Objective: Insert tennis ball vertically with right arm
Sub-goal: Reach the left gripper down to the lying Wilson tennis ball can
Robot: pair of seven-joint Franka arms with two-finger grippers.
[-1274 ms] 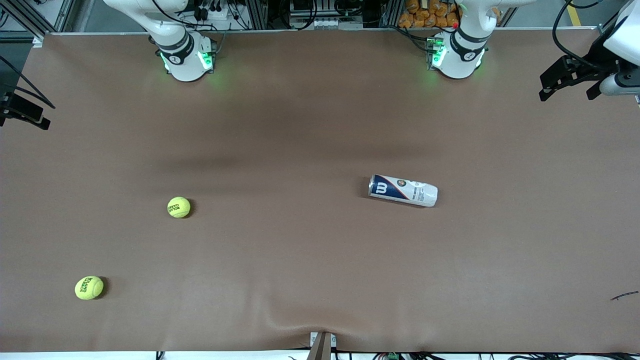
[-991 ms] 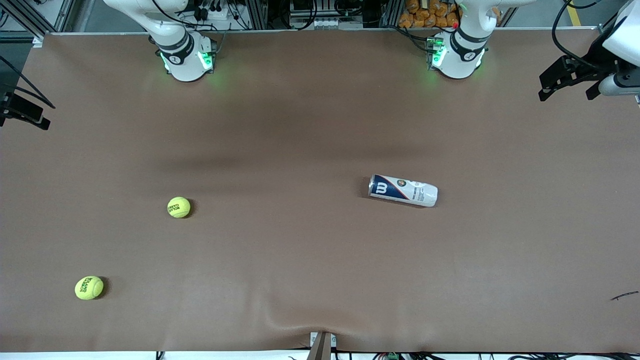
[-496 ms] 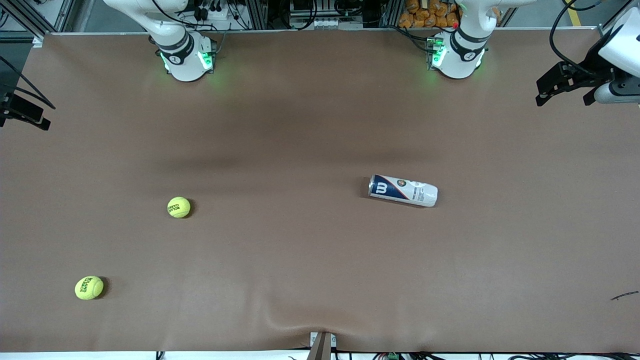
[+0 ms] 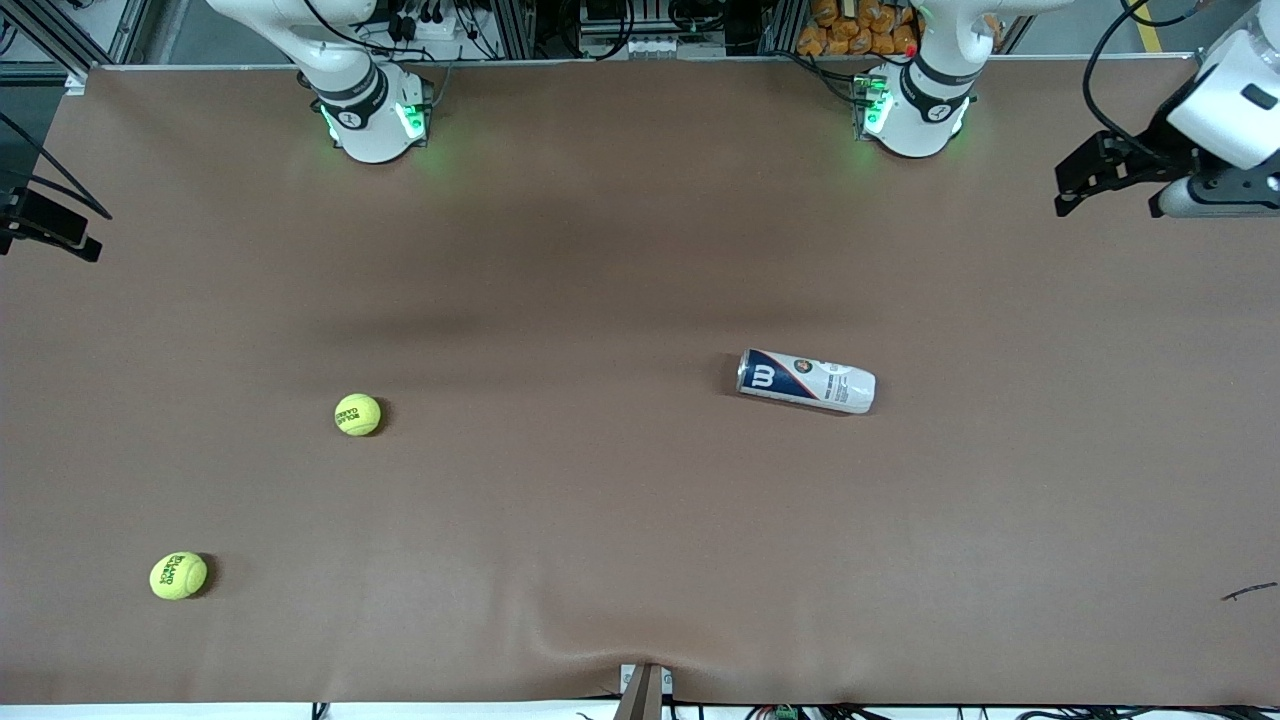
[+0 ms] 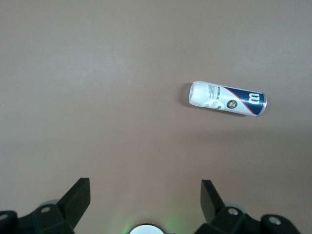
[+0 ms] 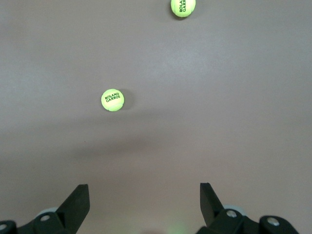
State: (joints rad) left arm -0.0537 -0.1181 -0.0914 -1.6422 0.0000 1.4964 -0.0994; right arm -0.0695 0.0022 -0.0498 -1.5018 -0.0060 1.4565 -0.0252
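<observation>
Two yellow-green tennis balls lie on the brown table toward the right arm's end: one [image 4: 358, 414] nearer the middle, also in the right wrist view [image 6: 112, 100], and one [image 4: 178, 575] nearer the front camera, also in the right wrist view [image 6: 183, 7]. A white and blue ball can [image 4: 806, 380] lies on its side toward the left arm's end; it also shows in the left wrist view [image 5: 227, 98]. My right gripper [image 6: 144, 204] is open, empty and high over the table; it shows partly at the front view's edge [image 4: 50, 228]. My left gripper [image 4: 1108, 203] is open and empty, high over the table's left-arm end [image 5: 145, 204].
The brown mat [image 4: 640, 250] covers the whole table and has a wrinkle at its front edge [image 4: 600, 640]. The arm bases [image 4: 372, 115] [image 4: 915, 110] stand at the table's edge farthest from the front camera. A small dark scrap [image 4: 1248, 592] lies near the front corner.
My left gripper has moved a little toward the middle of the table. The right gripper, the balls and the can have not moved.
</observation>
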